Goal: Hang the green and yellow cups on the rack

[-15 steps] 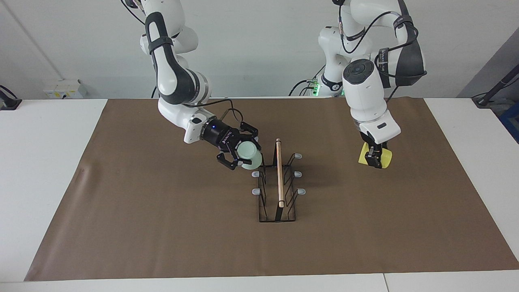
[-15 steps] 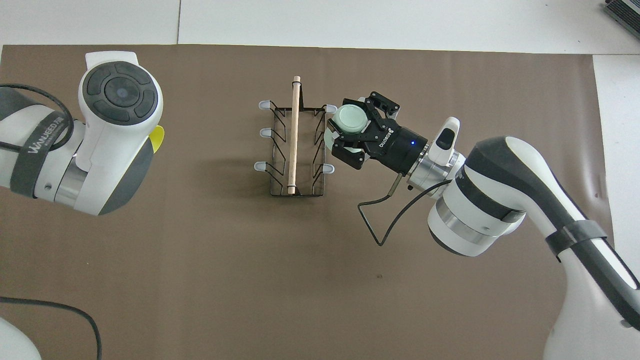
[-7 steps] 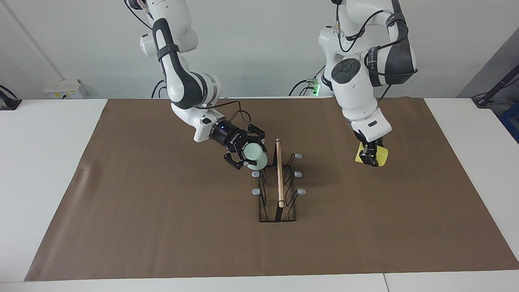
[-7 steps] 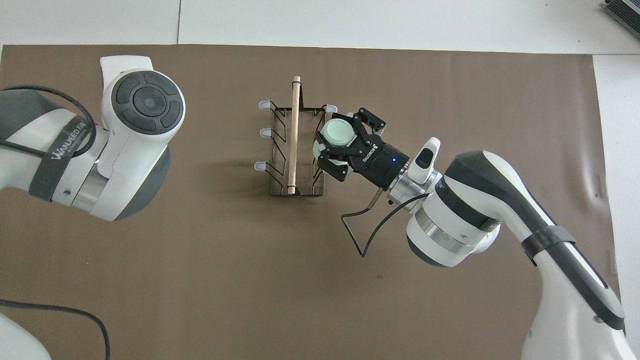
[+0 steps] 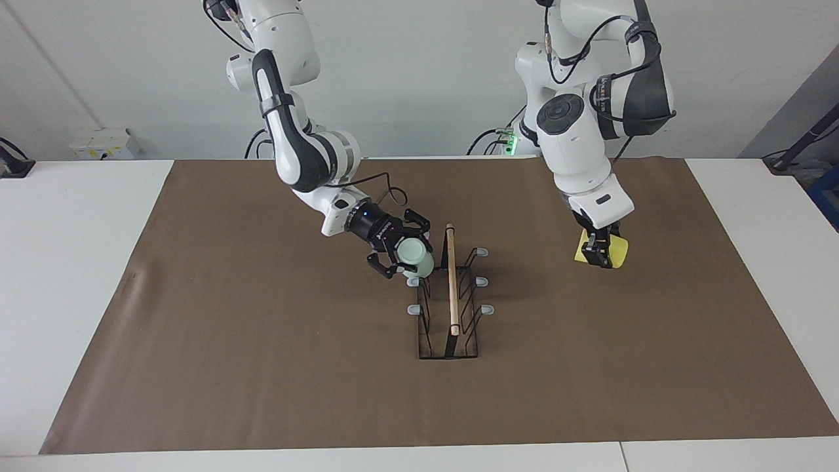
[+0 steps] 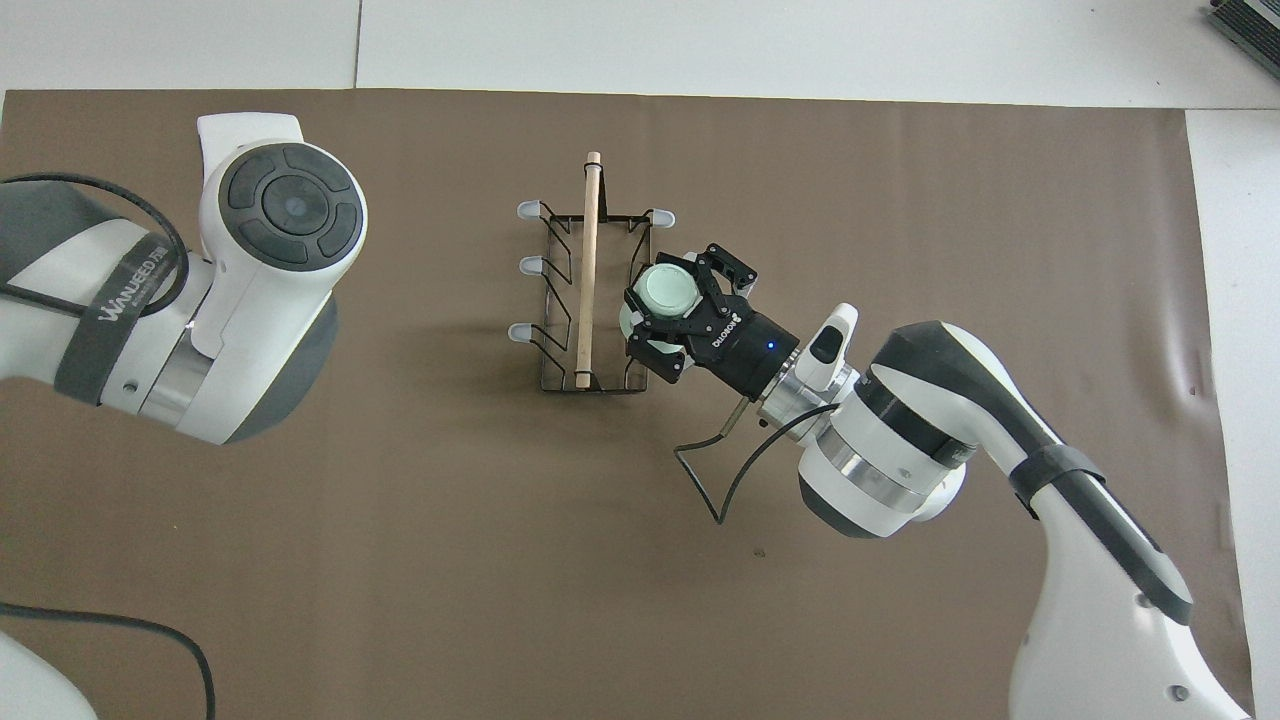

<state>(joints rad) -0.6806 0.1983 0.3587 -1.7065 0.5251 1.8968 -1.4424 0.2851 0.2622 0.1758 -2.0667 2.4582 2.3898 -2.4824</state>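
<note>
The black wire rack (image 5: pixel 451 282) with its wooden rod stands mid-mat and also shows in the overhead view (image 6: pixel 589 260). My right gripper (image 5: pixel 405 254) is shut on the pale green cup (image 5: pixel 417 257), tilted with its base up. The cup is against the rack's right-arm side and covers the prong nearest the robots. I cannot tell whether it sits on the prong. Gripper (image 6: pixel 662 312) and cup (image 6: pixel 667 290) show from above. My left gripper (image 5: pixel 599 253) is shut on the yellow cup (image 5: pixel 621 248), high over the mat toward the left arm's end. From above the left arm hides both.
A brown mat (image 5: pixel 262 367) covers most of the white table (image 5: pixel 72 275). A black cable (image 6: pixel 715 470) loops from the right wrist over the mat. Two grey prong tips (image 5: pixel 413 281) on the right arm's side are bare, as are the three on the left arm's side (image 5: pixel 482 281).
My right gripper has carried the green cup in against the rack, toward the prong nearest the robots. My left arm shifted slightly toward the rack with the yellow cup, then held still.
</note>
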